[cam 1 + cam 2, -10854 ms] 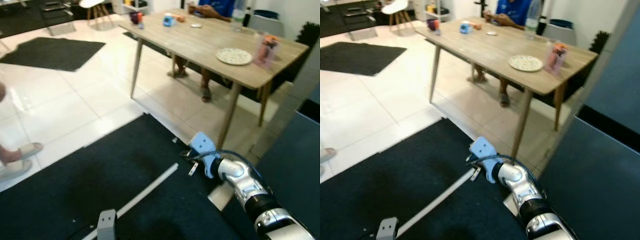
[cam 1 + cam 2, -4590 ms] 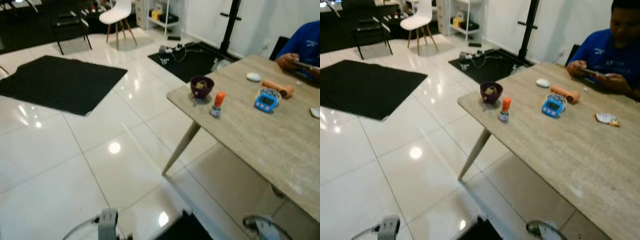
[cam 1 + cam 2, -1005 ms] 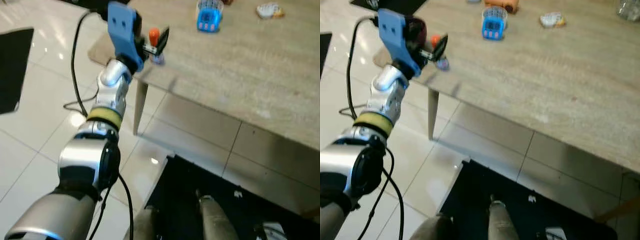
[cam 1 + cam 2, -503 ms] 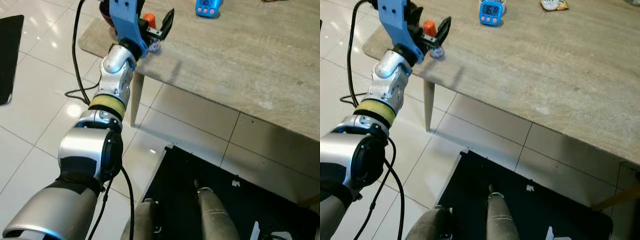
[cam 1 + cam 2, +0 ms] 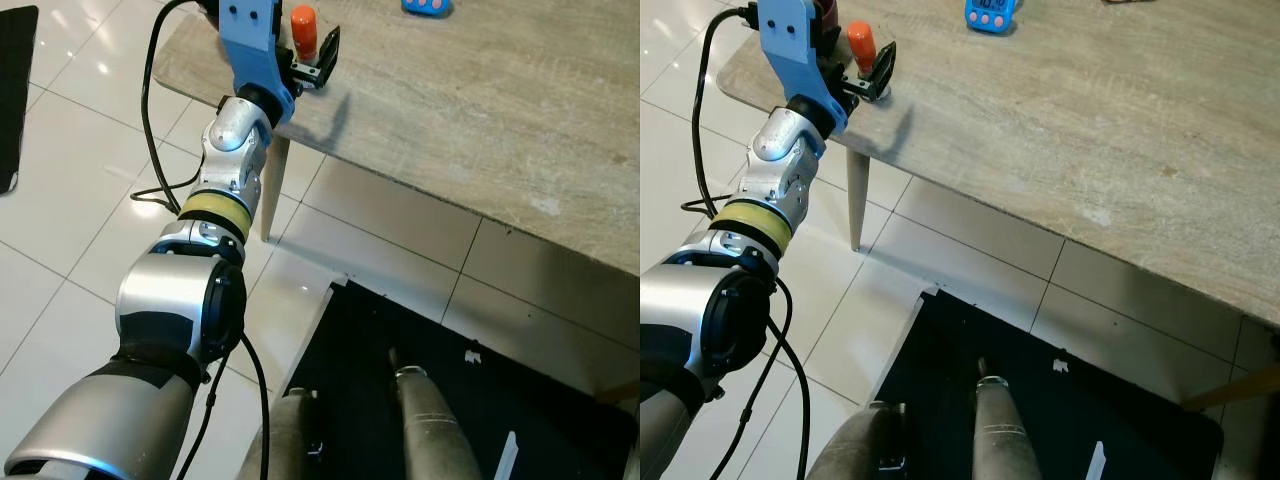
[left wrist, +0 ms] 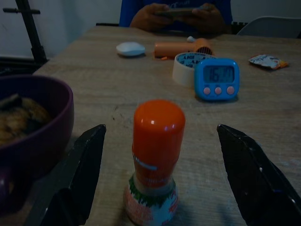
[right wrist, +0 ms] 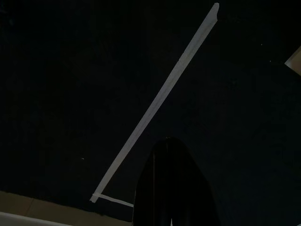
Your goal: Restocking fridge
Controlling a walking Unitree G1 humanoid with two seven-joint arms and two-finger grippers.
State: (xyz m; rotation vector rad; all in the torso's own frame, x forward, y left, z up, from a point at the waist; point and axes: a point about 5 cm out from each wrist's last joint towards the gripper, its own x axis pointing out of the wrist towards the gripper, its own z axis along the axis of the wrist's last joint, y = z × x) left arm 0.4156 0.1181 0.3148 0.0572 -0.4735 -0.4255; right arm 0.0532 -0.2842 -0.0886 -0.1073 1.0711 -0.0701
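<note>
At the bottom of your left eye view the robot's two grey legs (image 5: 420,430) stand on a black mat (image 5: 520,400). The right gripper (image 7: 171,188) hangs over dark matting crossed by a pale strip (image 7: 160,103); you cannot tell how its fingers stand. Up the left side of the frame your left arm reaches to the wooden table (image 5: 520,120) corner at upper left. There the left gripper (image 6: 160,155) is spread wide, one black finger on each side of the small orange-capped bottle (image 6: 157,160), gripping nothing. The bottle stands upright on the tabletop beside a purple bowl (image 6: 28,127). Farther back sit a blue timer (image 6: 217,78), a tape roll (image 6: 184,68) and a seated person's hands (image 6: 178,14).
</note>
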